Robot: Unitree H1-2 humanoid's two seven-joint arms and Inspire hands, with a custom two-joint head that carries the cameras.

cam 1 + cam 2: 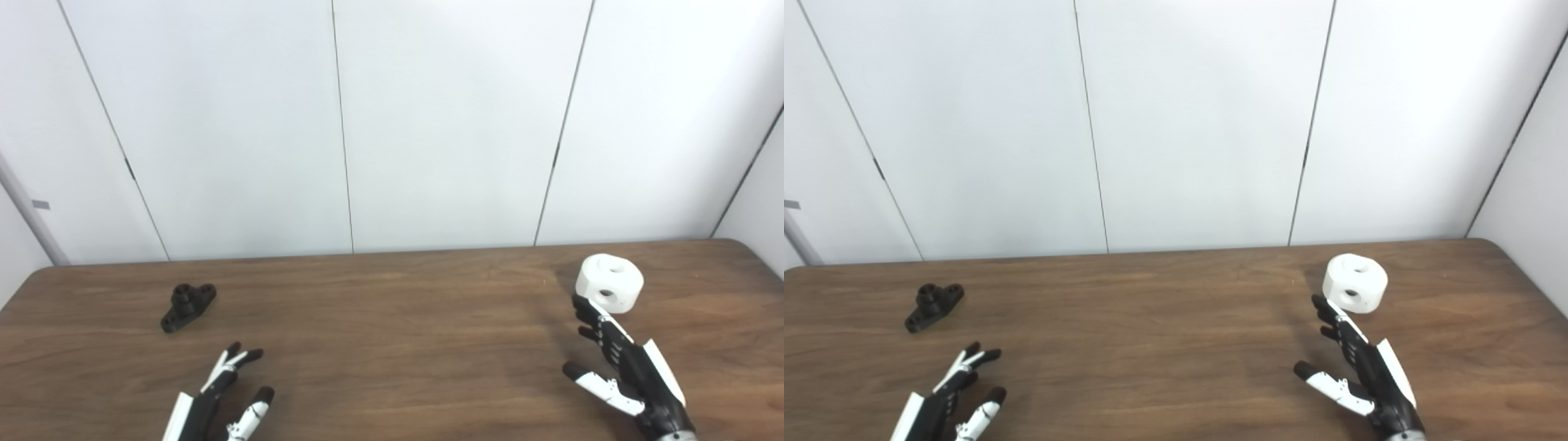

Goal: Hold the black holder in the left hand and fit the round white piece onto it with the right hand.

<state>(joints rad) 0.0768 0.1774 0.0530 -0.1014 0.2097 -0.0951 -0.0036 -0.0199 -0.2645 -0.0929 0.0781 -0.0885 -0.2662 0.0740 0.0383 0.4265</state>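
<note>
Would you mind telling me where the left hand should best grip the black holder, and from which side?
Probably by the flat base of the black holder, pinched across its narrow width from above and the near side, where the open left hand already waits. That leaves its raised round boss free for the round white piece.

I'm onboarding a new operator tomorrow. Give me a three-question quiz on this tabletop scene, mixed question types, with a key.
1. True or false: the left hand already holds the black holder.
2. Which hand is nearer its part? A) left hand B) right hand
3. Fill in: the round white piece rests on the ____.

Key:
1. False; the holder lies apart from the open left hand.
2. B; its fingertips reach the white piece's near edge, though contact is unclear.
3. table
</note>
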